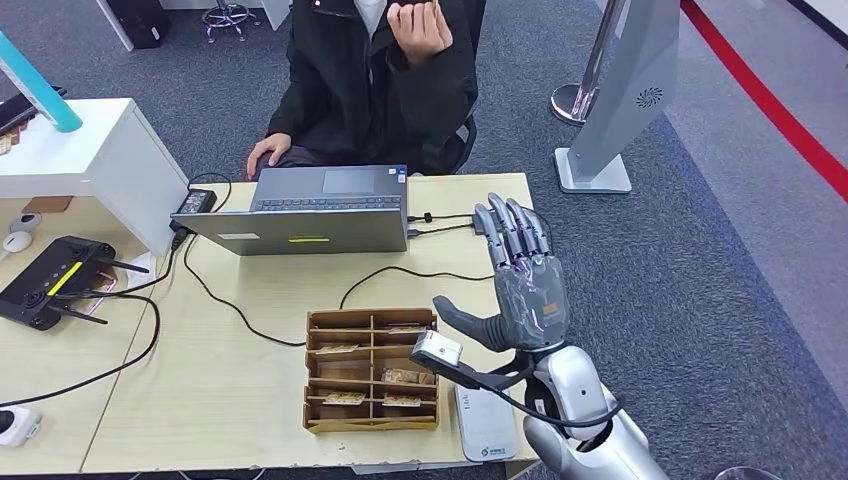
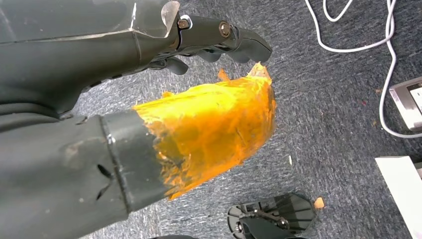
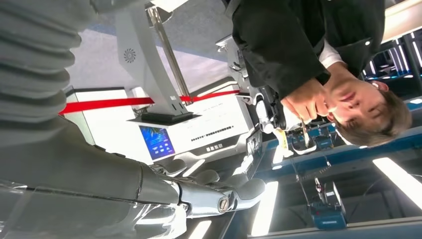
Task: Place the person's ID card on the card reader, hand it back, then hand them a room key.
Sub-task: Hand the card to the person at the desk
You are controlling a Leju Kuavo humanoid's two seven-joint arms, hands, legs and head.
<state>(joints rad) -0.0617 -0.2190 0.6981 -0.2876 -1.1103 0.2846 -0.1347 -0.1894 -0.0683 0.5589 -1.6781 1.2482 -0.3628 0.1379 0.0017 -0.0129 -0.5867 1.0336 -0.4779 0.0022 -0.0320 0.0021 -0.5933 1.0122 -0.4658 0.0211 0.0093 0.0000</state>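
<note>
Right hand [image 1: 527, 290] is raised palm-out over the desk edge, fingers apart, holding nothing. Beside it sits the tray [image 1: 371, 370] of key cards; the white reader [image 1: 485, 425] lies just right of it. Person [image 1: 375, 70] keeps a fist raised — the ID card cannot be made out. Left hand [image 2: 164, 124] hangs over carpet, fingers extended, empty. A card is likely thin, stiff, slippery — best pinched by an edge.

Laptop [image 1: 320, 208] sits behind the divided tray [image 1: 372, 370] (card reader [image 1: 485, 425] right of it).

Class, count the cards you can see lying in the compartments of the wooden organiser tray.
5: upper right, mid left, mid right, bottom left, bottom right of the tray. Others may be hidden.
</note>
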